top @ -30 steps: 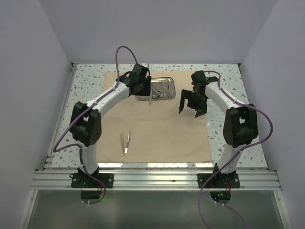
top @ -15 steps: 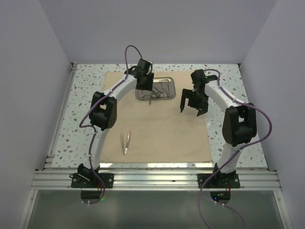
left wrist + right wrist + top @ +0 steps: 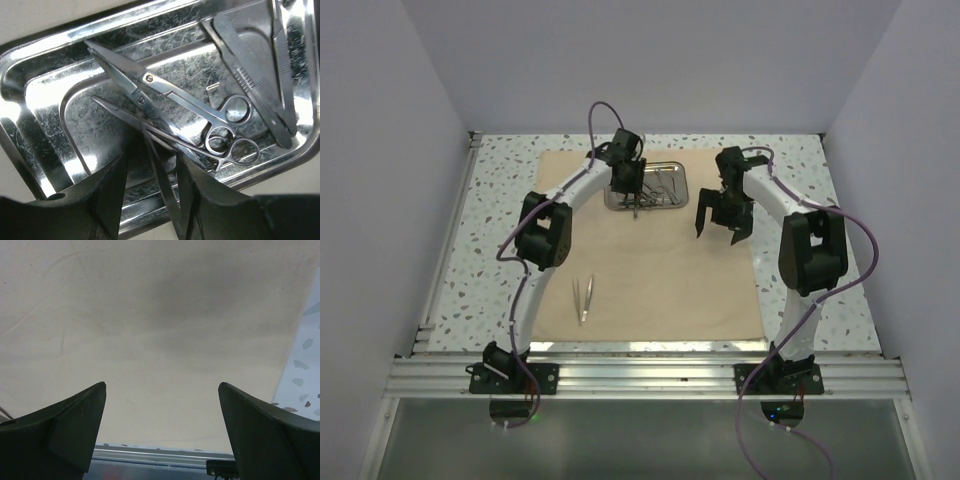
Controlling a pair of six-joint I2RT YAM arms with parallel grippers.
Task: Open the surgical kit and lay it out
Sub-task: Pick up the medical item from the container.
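The beige cloth wrap (image 3: 660, 270) lies spread flat on the table. The shiny steel tray (image 3: 672, 187) sits at its far edge. In the left wrist view the tray (image 3: 45, 95) holds two ring-handled instruments (image 3: 220, 135) and flat tweezers (image 3: 260, 85). My left gripper (image 3: 633, 200) is over the tray's near left edge. Its jaws (image 3: 150, 160) are closing around a slim silver instrument (image 3: 167, 200) whose tip touches the instruments in the tray. One pair of tweezers (image 3: 584, 298) lies on the cloth at the near left. My right gripper (image 3: 718, 235) hangs open and empty above the cloth (image 3: 160, 315).
Speckled tabletop (image 3: 500, 200) borders the cloth on both sides. An aluminium rail (image 3: 640, 375) runs along the near edge, and the enclosure walls stand close on the left, right and back. The table strip to the right of the cloth shows in the right wrist view (image 3: 305, 370).
My left arm's elbow has swung in toward the middle. Its gripper has moved lower over the tray, now closing on the slim instrument. The right gripper has barely moved.
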